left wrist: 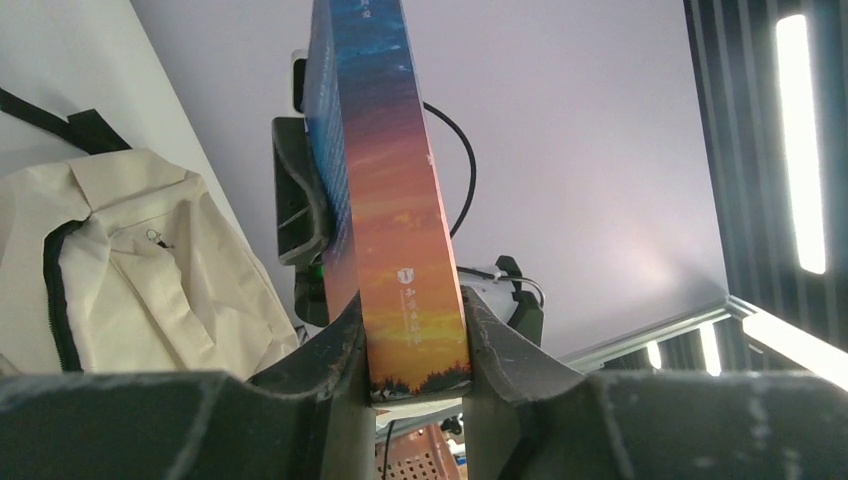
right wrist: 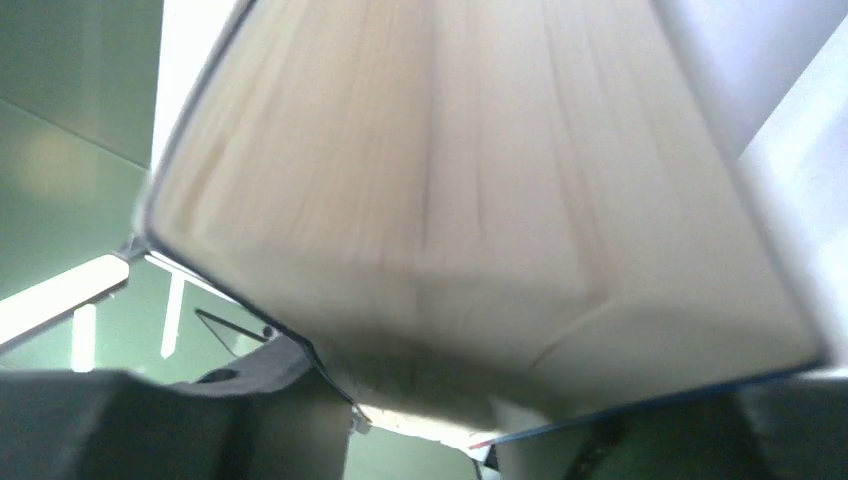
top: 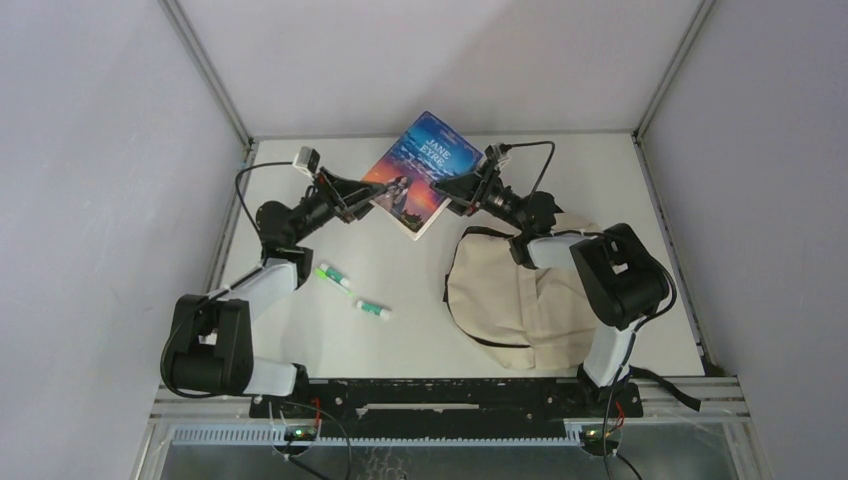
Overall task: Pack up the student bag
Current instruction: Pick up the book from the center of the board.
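A Jane Eyre book [top: 420, 170] with a blue and orange cover is held up above the back of the table between both grippers. My left gripper [top: 357, 202] is shut on its spine side; the left wrist view shows the orange spine [left wrist: 412, 290] clamped between the fingers. My right gripper [top: 458, 190] is closing on the opposite page edge; the right wrist view is filled by the cream pages [right wrist: 450, 200]. The beige student bag [top: 520, 295] lies on the table at the right, below the right arm. It also shows in the left wrist view [left wrist: 140, 270].
Two green and white markers [top: 334, 277] [top: 373, 310] lie on the table left of the bag. Enclosure posts and walls stand at the back corners. A black strap [top: 665, 385] hangs over the front right edge.
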### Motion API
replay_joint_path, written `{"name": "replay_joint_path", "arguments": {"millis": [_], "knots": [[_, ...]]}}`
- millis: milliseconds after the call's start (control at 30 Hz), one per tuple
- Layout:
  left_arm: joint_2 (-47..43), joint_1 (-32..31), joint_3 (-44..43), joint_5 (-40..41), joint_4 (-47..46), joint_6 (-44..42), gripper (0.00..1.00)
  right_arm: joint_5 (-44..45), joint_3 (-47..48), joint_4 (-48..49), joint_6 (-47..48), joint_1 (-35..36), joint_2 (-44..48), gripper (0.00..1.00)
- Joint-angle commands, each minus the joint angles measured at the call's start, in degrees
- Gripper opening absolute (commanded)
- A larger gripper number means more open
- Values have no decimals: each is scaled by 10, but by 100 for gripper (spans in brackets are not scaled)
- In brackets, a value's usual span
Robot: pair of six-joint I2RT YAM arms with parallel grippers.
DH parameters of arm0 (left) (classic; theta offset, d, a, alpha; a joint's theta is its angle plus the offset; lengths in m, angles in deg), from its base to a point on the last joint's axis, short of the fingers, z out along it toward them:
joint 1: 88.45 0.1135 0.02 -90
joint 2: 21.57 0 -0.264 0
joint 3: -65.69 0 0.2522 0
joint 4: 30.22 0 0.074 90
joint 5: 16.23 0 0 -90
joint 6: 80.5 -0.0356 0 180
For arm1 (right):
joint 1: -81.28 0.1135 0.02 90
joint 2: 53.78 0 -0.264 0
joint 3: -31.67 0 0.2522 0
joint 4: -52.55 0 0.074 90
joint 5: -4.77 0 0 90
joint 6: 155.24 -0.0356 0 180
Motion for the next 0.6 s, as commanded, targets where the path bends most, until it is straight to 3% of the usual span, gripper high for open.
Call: {"name": "replay_joint_path", "arguments": {"millis": [0,67,100,167,233,433,567], "knots": [[-41,5,-59,-32,-51,-14,0,21,19,44,-11,-7,-1,38],[-41,7,-70,-42,-18,-37,1,21,19,40,-17,-3,-10,3],[-41,7,-75,-43,2,-50,17,23,19,40,-19,1,-14,0],[-48,6,-79,-39,50,-82,61,35,19,40,-20,11,-18,0],[-68,4,-72,-25,115,-126,96,60,19,40,-17,20,-18,0],[-163,-18,-42,60,355,-292,100,133,19,35,9,43,-10,0],[-184,-26,-33,77,382,-290,100,157,23,35,23,52,-11,0]]}}
